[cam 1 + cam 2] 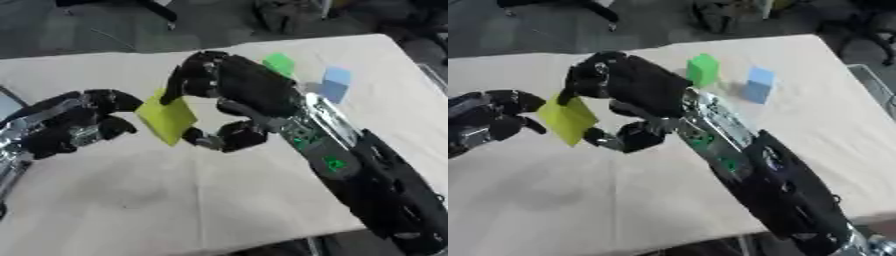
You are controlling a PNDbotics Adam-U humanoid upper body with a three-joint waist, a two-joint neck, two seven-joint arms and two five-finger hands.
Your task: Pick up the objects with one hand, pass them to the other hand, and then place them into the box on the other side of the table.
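Observation:
A yellow-green block (166, 120) hangs above the table, pinched between the fingers and thumb of my right hand (241, 95), whose arm comes in from the lower right. My left hand (74, 125) is just left of the block with its fingers curled; a fingertip is at the block's left edge, and I cannot tell if it touches. A green cube (703, 70) and a light blue cube (758, 84) stand on the table behind my right wrist. No box shows in either view.
The beige table (175, 200) reaches from the near edge to the far edge, with bare cloth below the hands. Dark floor and some dark items lie beyond the far edge.

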